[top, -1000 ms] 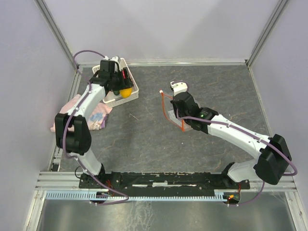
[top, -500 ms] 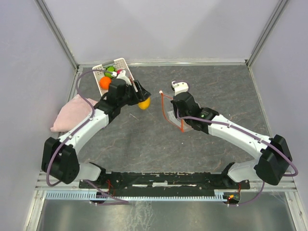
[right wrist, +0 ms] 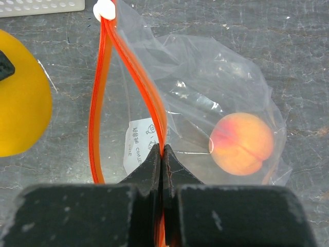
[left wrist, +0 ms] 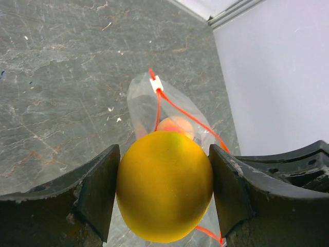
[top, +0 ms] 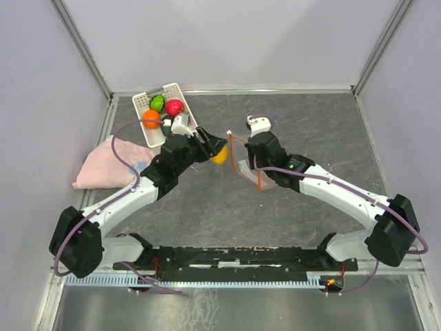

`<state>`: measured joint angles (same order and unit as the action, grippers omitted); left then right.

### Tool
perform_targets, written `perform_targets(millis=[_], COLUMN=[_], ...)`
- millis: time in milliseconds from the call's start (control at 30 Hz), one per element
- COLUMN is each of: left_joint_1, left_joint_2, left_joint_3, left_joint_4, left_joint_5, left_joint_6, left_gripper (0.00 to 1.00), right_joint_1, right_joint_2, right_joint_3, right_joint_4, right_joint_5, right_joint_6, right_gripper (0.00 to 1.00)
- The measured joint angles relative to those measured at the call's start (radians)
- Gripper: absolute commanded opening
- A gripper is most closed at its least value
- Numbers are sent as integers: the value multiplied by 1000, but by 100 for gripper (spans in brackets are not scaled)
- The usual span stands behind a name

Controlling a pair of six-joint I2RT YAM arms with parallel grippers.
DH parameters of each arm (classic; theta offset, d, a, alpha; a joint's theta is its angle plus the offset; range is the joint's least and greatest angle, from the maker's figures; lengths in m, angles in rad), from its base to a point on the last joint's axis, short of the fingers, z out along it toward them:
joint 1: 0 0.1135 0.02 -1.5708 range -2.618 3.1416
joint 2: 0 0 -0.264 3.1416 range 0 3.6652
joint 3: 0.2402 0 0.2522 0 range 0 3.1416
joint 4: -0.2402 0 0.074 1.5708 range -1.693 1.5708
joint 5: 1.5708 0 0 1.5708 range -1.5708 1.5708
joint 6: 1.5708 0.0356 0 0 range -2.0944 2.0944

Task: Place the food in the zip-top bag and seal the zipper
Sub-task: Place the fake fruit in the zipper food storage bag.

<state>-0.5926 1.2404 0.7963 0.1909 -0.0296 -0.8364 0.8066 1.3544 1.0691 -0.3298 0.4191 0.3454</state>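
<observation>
My left gripper (top: 218, 151) is shut on a yellow toy fruit (top: 219, 154), held just left of the zip-top bag's mouth; the fruit fills the left wrist view (left wrist: 164, 185) and shows at the left edge of the right wrist view (right wrist: 20, 98). My right gripper (right wrist: 162, 154) is shut on one side of the orange-red zipper (right wrist: 154, 113) and holds the clear zip-top bag (top: 249, 165) open and raised. A peach fruit (right wrist: 241, 144) lies inside the bag. An orange (top: 151, 118), a bright green (top: 158, 103), a red-pink (top: 174, 107) and a dark green fruit (top: 166, 129) sit in the basket.
The white perforated basket (top: 142, 101) stands at the back left. A pink cloth (top: 110, 160) lies left of the left arm. The white zipper slider (right wrist: 104, 9) sits at the far end of the bag's mouth.
My left arm has carried the yellow fruit from the basket rightward to the bag's mouth. The right gripper has kept holding the bag in place.
</observation>
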Motion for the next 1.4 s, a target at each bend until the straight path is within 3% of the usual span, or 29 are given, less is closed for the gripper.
perform_targets(millis=[400, 667, 1000, 1400], left_joint_1=[-169, -226, -259, -278], left_joint_2=[-14, 38, 76, 129], left_joint_3=[-94, -117, -151, -135], left_joint_4=[229, 340, 347, 233], left_joint_5=[-239, -347, -420, -434], left_joint_6=[-86, -85, -85, -63], left_gripper=[38, 37, 36, 35], right_joint_1=[0, 0, 0, 0], right_joint_2=[0, 0, -21, -25], right_joint_3=[0, 0, 0, 0], right_joint_4=[1, 2, 2, 5], right_joint_5=[-62, -100, -101, -104], right_joint_6=[53, 80, 85, 88], right_gripper=[2, 2, 2, 2])
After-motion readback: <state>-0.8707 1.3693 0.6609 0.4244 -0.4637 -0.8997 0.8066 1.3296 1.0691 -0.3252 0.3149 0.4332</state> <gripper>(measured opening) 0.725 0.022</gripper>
